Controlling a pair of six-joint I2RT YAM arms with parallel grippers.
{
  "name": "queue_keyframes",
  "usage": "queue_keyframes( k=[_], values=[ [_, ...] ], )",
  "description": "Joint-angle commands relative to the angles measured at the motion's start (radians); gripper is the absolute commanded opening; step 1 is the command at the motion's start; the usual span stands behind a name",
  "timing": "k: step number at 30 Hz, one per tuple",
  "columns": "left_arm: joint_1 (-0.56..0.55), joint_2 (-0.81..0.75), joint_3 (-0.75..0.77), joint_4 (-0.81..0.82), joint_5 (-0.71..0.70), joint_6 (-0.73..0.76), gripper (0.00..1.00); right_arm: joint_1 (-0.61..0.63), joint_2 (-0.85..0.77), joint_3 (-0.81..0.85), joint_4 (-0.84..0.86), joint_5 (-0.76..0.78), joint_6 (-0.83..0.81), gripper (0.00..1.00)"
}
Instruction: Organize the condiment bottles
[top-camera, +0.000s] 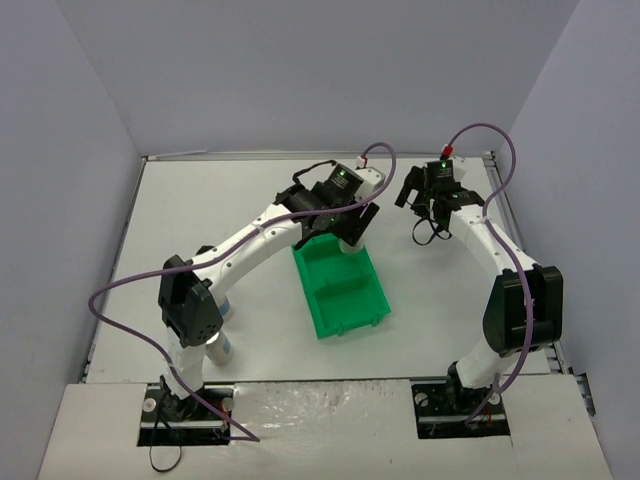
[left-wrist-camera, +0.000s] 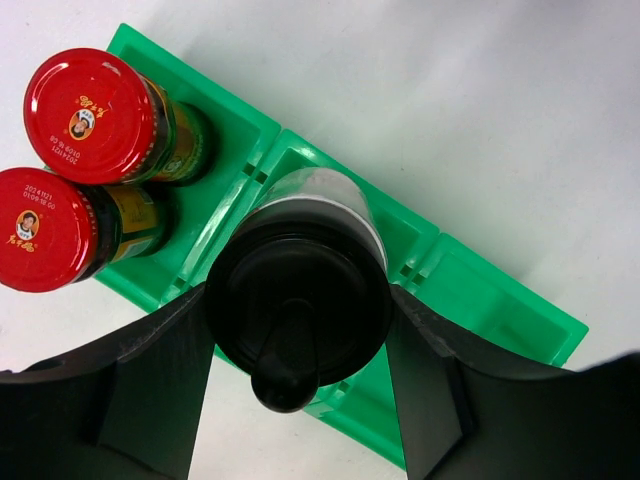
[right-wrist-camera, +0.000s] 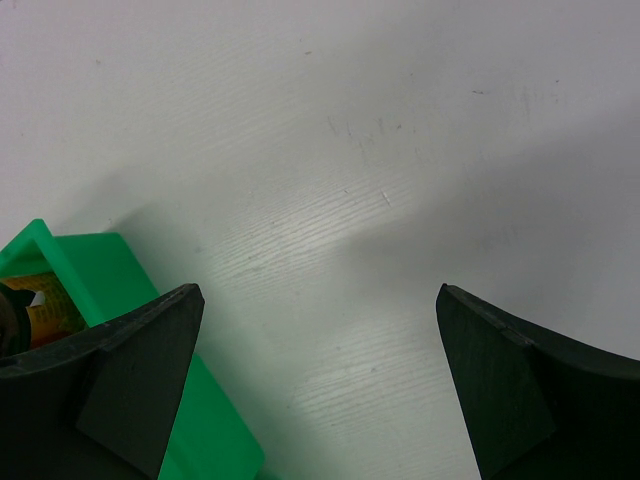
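My left gripper (left-wrist-camera: 297, 392) is shut on a pale bottle with a black cap (left-wrist-camera: 298, 300) and holds it upright over the middle compartment of the green bin (left-wrist-camera: 480, 292). Two dark jars with red caps (left-wrist-camera: 92, 115) (left-wrist-camera: 42, 228) stand in the bin's end compartment beside it. In the top view my left gripper (top-camera: 352, 224) is over the bin's far end (top-camera: 345, 295). My right gripper (top-camera: 420, 205) (right-wrist-camera: 320, 400) is open and empty above bare table, right of the bin (right-wrist-camera: 90, 260).
A bottle with a silver cap (top-camera: 221, 347) stands by the left arm's base, partly hidden by the arm. The bin's near two compartments hold nothing in the top view. Grey walls enclose the table on three sides.
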Motion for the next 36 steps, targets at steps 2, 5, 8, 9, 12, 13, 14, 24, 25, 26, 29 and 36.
queue_keyframes(
  k=[2, 5, 8, 9, 12, 13, 14, 24, 25, 26, 29, 36],
  values=[
    [-0.01, -0.042, -0.013, 0.083, 0.001, -0.001, 0.0, -0.009, -0.055, 0.001, 0.027, 0.024, 0.01, 1.0],
    [-0.014, -0.032, -0.03, 0.091, 0.0, -0.009, 0.0, -0.012, -0.055, -0.001, 0.026, 0.023, 0.009, 1.0],
    [-0.016, -0.02, -0.046, 0.097, -0.005, -0.013, 0.0, -0.014, -0.055, -0.003, 0.025, 0.02, 0.007, 1.0],
    [-0.016, -0.018, -0.052, 0.099, -0.002, -0.014, 0.0, -0.014, -0.055, -0.005, 0.027, 0.019, 0.007, 1.0],
    [-0.016, -0.012, -0.065, 0.111, 0.003, -0.016, 0.0, -0.016, -0.054, -0.008, 0.029, 0.016, 0.006, 1.0],
    [-0.016, -0.007, -0.066, 0.112, 0.004, -0.019, 0.0, -0.018, -0.054, -0.008, 0.029, 0.014, 0.006, 1.0],
    [-0.016, -0.003, -0.068, 0.113, 0.004, -0.019, 0.0, -0.018, -0.054, -0.009, 0.031, 0.014, 0.007, 1.0],
    [-0.016, 0.06, -0.063, 0.139, 0.036, -0.02, 0.0, -0.019, -0.054, -0.014, 0.033, 0.006, 0.006, 1.0],
    [-0.016, 0.069, -0.058, 0.137, 0.038, -0.02, 0.0, -0.019, -0.054, -0.014, 0.033, 0.004, 0.006, 1.0],
    [-0.016, 0.076, -0.056, 0.135, 0.041, -0.019, 0.0, -0.02, -0.054, -0.015, 0.034, 0.004, 0.006, 1.0],
    [-0.016, 0.096, -0.042, 0.132, 0.051, -0.017, 0.0, -0.021, -0.053, -0.015, 0.034, 0.006, 0.005, 1.0],
    [-0.016, 0.125, -0.025, 0.114, 0.053, -0.012, 0.11, -0.023, -0.052, -0.011, 0.033, 0.002, 0.002, 1.0]
  ],
)
